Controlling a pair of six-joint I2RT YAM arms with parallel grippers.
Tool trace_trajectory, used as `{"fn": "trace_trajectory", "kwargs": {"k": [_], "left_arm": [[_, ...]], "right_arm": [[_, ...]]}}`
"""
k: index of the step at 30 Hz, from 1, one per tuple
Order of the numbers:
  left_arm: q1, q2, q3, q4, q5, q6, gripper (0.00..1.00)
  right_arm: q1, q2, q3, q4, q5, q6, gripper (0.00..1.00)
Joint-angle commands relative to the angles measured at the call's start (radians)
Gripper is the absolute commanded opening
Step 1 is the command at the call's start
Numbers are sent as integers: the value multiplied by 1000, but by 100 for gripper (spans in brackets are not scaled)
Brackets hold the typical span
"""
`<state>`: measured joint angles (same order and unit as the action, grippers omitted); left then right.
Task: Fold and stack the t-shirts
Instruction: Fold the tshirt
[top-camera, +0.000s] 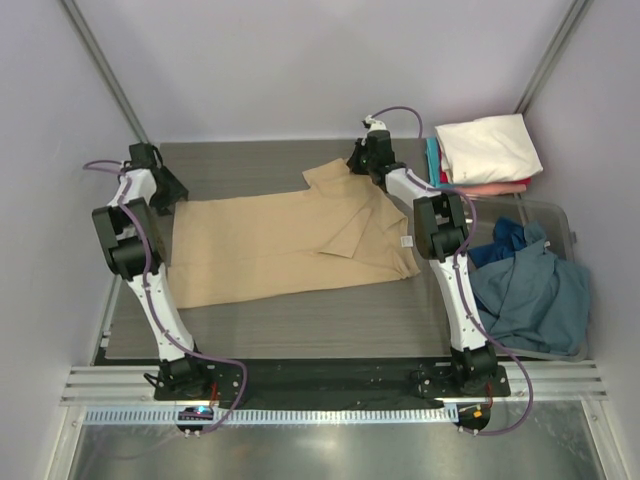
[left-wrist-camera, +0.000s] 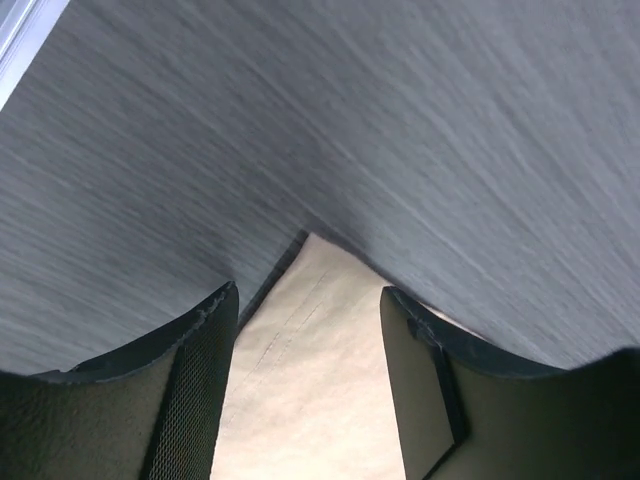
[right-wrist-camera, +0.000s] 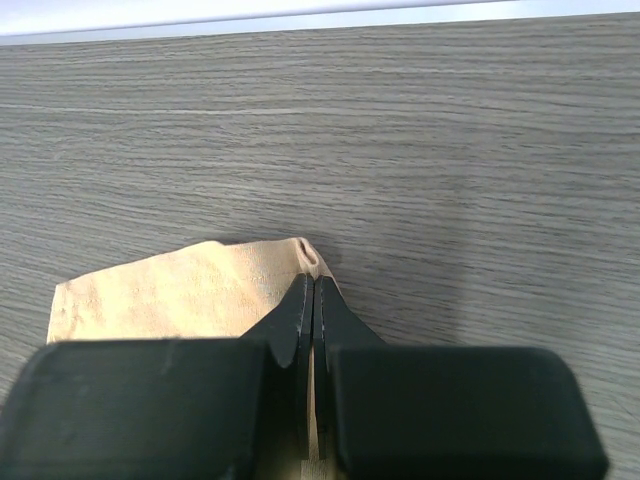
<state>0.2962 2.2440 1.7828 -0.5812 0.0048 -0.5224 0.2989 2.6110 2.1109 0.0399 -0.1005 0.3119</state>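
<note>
A robotics lab cell — bare pale walls (top-camera: 300, 70), slotted aluminium rails (top-camera: 330, 383), grey wood-grain table (top-camera: 300, 320).

Even, bright overhead light, soft faint shadows, wrist views blurred close up, overhead view sharp

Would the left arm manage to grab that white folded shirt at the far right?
Probably not: the white shirt sits across the table, beyond the right arm, far from the left claw.

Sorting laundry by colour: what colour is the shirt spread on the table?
The shirt is tan; top view.
</note>
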Motion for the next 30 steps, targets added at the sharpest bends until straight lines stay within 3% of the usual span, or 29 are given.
{"fn": "trace_trajectory", "kwargs": {"k": [1, 6, 12, 18, 20, 30], "left_arm": [[-3, 35, 15, 43, 23, -2, 60], [-15, 71, 32, 43, 20, 7, 54], [-19, 80, 35, 43, 32, 10, 36], [-20, 63, 29, 40, 44, 22, 6], [-20, 54, 17, 41, 46, 24, 0], [-17, -53, -28, 24, 1, 2, 0]], "right_arm": [[-1, -51, -5, -12, -22, 7, 1], [-1, -49, -2, -14, -27, 9, 1], [-3, -48, -3, -14, -30, 7, 1], [-3, -55, -8, -12, -36, -5, 1], [-4, -61, -15, -8, -39, -11, 1], [-6, -149, -17, 25, -76, -60, 1]]}}
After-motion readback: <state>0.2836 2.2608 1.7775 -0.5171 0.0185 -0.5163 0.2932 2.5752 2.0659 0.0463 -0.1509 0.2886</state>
